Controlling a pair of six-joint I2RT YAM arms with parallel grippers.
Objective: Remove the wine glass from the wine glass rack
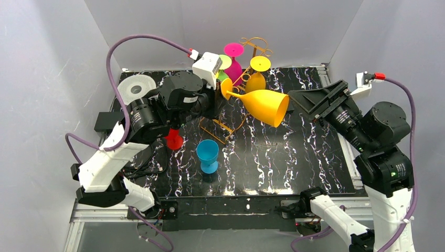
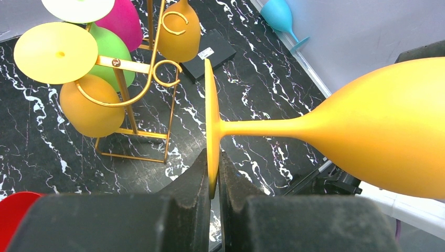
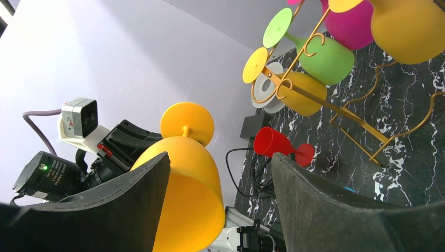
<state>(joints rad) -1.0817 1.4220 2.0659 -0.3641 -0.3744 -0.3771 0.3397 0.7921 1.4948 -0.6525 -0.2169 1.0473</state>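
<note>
Your left fingers (image 2: 194, 181) are clamped shut on the edge of the foot of an orange glass (image 1: 265, 105). They hold it sideways in the air above the desk (image 1: 294, 157). The stem runs away from those fingers, and the bowl points at your right fingers (image 3: 315, 205), which stand wide open and hold nothing. The bowl lies just ahead of them, nearer one finger than the other. The rack (image 2: 141, 135) stands beyond the left fingers, apart from the glass, so the glass is off it. The pinch on the thin foot looks weak, and the bowl's weight may twist it. Centre the bowl between the right fingers, close gently, and loosen the left fingers only once the bowl is held.
</note>
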